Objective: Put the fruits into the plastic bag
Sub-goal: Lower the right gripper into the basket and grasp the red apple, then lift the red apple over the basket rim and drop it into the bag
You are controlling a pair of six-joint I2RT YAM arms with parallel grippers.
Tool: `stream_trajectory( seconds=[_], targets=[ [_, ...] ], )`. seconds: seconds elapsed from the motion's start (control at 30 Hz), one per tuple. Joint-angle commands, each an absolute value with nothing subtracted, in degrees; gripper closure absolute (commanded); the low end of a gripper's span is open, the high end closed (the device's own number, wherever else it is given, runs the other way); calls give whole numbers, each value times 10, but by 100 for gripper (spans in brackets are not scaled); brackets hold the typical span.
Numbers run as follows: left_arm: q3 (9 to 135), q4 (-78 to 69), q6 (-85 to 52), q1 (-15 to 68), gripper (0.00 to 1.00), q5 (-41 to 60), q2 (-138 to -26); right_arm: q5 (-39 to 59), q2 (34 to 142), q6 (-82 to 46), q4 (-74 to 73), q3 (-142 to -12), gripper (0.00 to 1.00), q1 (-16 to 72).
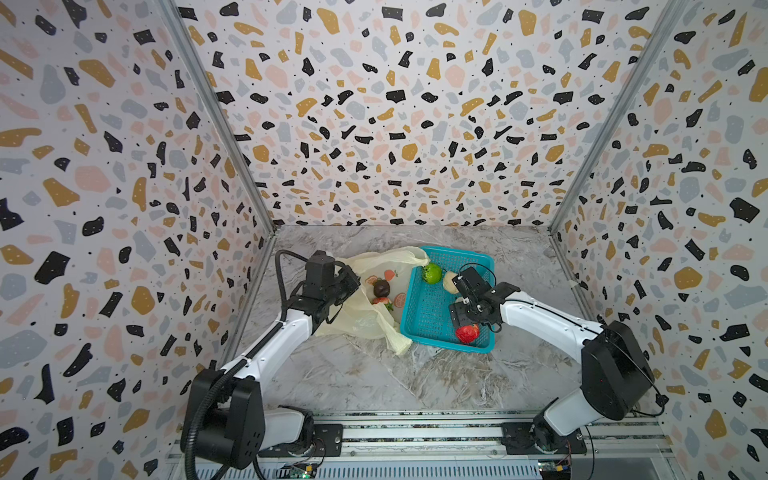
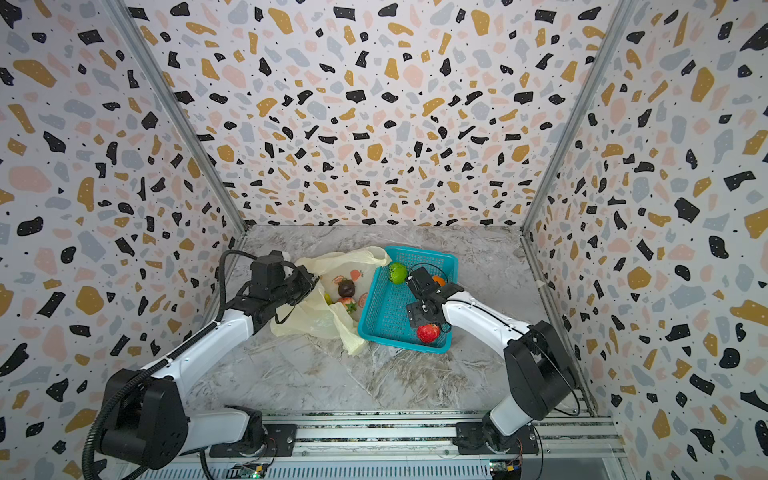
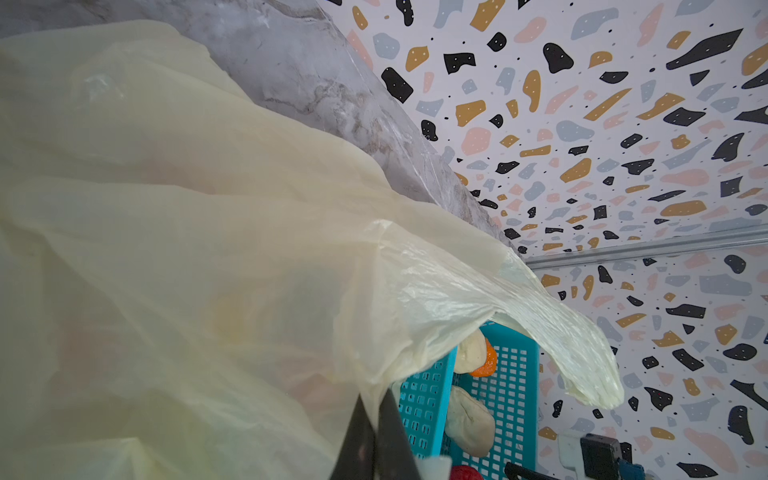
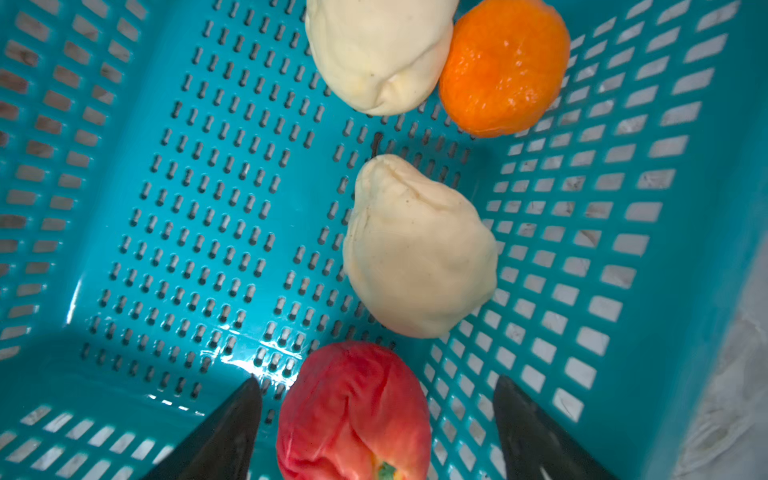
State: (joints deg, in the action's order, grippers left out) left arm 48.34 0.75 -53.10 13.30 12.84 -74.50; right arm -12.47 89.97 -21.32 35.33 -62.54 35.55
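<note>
Left fingers (image 3: 357, 440) pinched shut on rim of bag (image 1: 370, 320). Bag lies on table (image 1: 415, 382) against left side of basket (image 1: 432, 316). Dark fruit (image 1: 381, 287) and red fruit (image 1: 380, 301) inside bag. In basket: green fruit (image 1: 432, 273), cream lump (image 4: 380, 54), second lump (image 4: 419, 249), orange (image 4: 505, 66), red apple (image 4: 353, 415). Right fingers (image 4: 232, 432) spread wide inside basket, flanking apple, not touching it.

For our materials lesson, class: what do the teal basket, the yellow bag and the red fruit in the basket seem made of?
Teal basket: rigid moulded plastic, glossy, with regular slots.
Yellow bag: thin plastic film, translucent and crinkled.
Red fruit: probably soft rubber or foam, mostly matt, its skin wrinkled.
</note>
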Motion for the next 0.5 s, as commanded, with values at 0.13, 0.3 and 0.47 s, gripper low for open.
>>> stream_trajectory(
  seconds=[0.13, 0.3, 0.47],
  targets=[
    [479, -7, -519, 136, 100, 126, -749, -59, 928, -183, 416, -637, 13, 365],
    [478, -8, -519, 136, 100, 127, -749, -33, 940, -184, 402, -614, 17, 374],
    [479, -9, -520, 136, 100, 126, -749, -1, 945, -192, 374, -607, 23, 374]
  ],
)
